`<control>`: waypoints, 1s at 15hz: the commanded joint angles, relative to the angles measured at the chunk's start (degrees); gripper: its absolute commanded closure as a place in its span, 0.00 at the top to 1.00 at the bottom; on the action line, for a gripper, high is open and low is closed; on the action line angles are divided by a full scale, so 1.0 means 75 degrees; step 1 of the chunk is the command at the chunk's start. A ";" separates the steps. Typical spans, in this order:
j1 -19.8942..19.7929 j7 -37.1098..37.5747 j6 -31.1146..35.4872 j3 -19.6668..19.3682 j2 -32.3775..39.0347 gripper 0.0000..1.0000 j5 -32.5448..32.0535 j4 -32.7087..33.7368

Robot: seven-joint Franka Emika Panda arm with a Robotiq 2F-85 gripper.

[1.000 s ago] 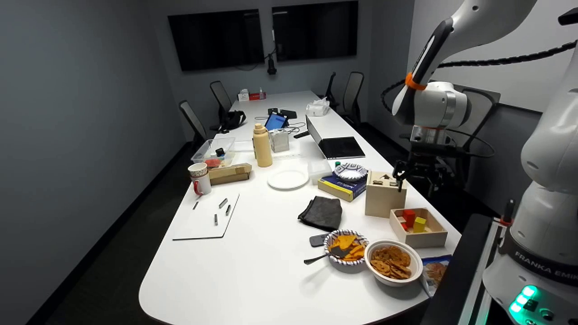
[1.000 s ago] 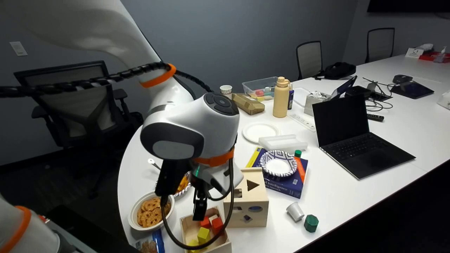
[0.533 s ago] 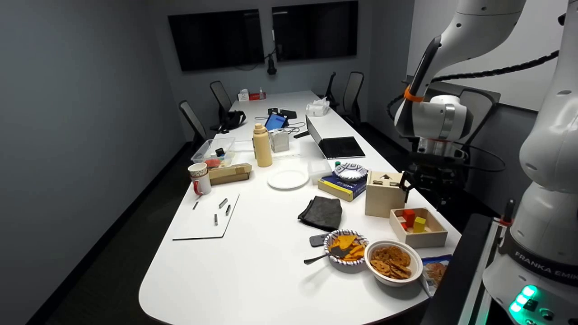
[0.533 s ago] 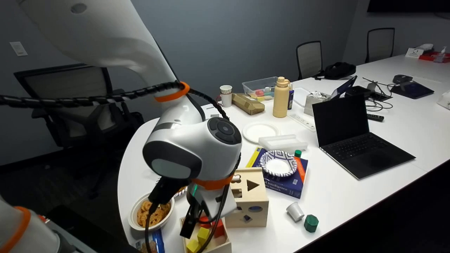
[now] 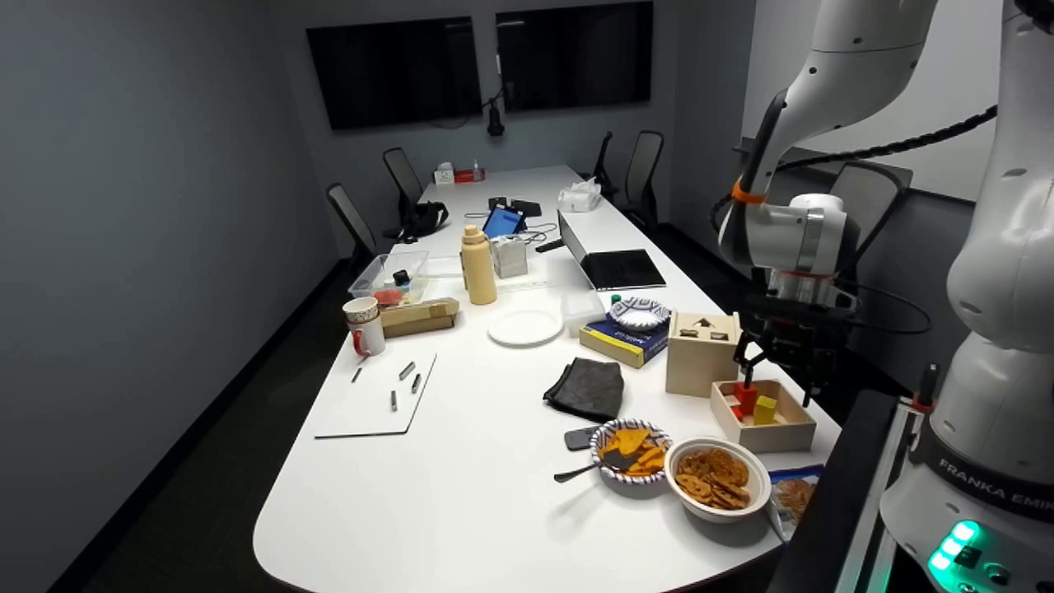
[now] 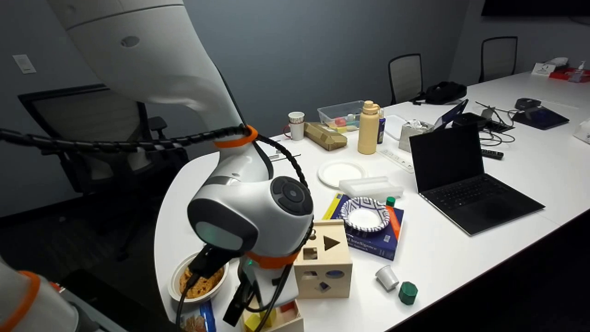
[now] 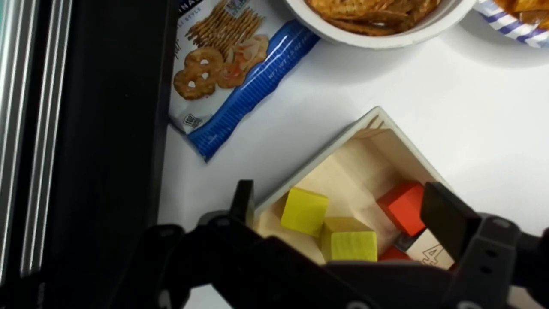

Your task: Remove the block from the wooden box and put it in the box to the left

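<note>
The wooden box (image 5: 778, 438) is a shallow light-wood tray. Two yellow blocks (image 7: 304, 212) (image 7: 354, 245) lie in it, touching or nearly so. Red pieces (image 7: 403, 208) and a pale piece marked 4 lie at its other side. One yellow block (image 5: 764, 410) shows in an exterior view. My gripper (image 7: 339, 193) is open and empty just above the wooden box, its fingers on either side of the yellow blocks. One fingertip is close to a red piece. The box to the left (image 5: 694, 369), a taller pale cube with shaped holes (image 6: 331, 243), stands beside the wooden box.
A white bowl of pretzel crisps (image 5: 725, 517), a patterned bowl of chips (image 5: 630, 479) and a snack bag (image 7: 253, 94) lie near the wooden box. A blue-and-yellow book (image 5: 613, 344), a dark cloth (image 5: 586, 389), a grey cup (image 6: 387, 277) and a green piece (image 6: 408, 293) are around.
My gripper has moved down over the wooden box, open throughout. The blocks and both boxes have not visibly moved.
</note>
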 commanded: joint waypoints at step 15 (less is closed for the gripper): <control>-0.0165 -0.0247 0.1281 0.0669 0.1279 1.00 0.0867 0.0544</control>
